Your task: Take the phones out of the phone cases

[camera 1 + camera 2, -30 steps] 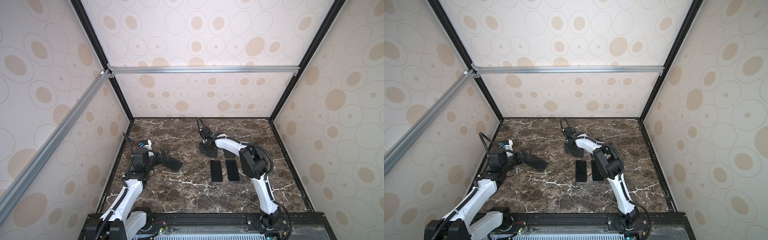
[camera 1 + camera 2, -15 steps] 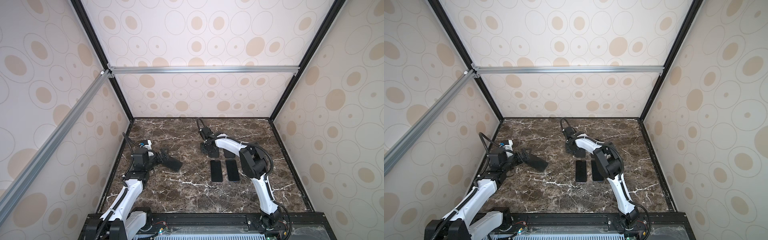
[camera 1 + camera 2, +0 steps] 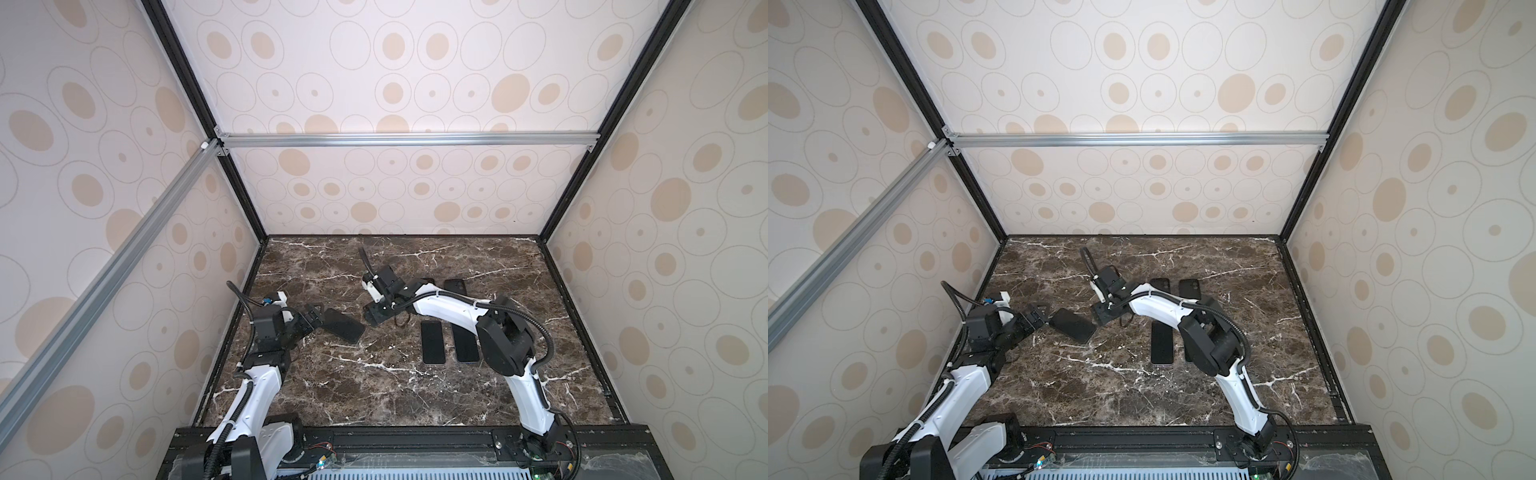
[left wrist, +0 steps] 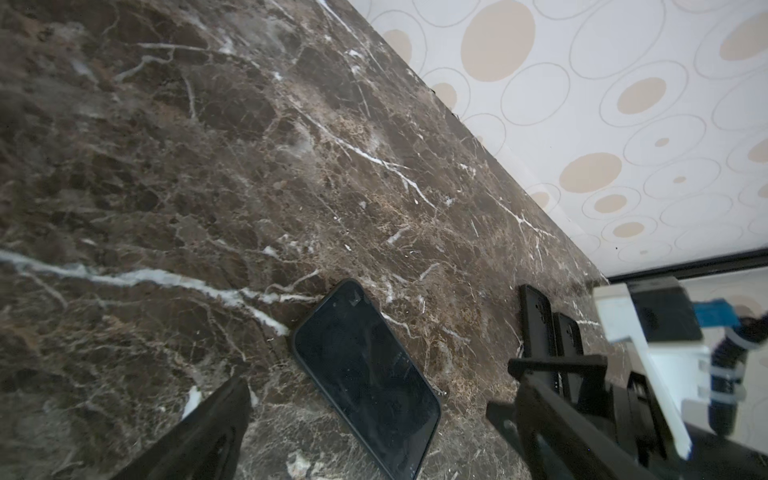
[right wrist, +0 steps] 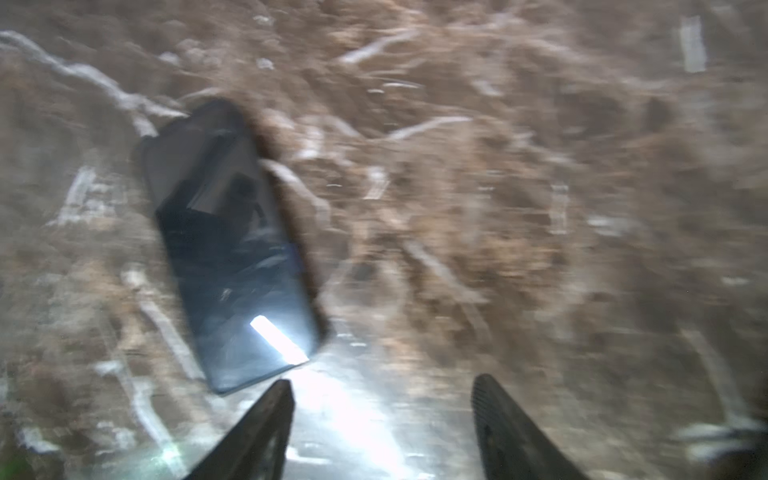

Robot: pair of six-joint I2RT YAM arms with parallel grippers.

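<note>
One phone (image 3: 343,325) just beside left end effector (image 3: 316,316)

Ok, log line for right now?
left end effector: open, empty, beside phone | right end effector: open, empty, near phone | phone: on table, looks cased, ungripped

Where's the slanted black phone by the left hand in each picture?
Top view: slanted phone left of middle, between left hand and right hand.
Top view: again between the hands.
Left wrist: between that hand's fingers.
Right wrist: blurry, just past one fingertip.
Shared landmark: the white-veined marble table beneath it.
</note>
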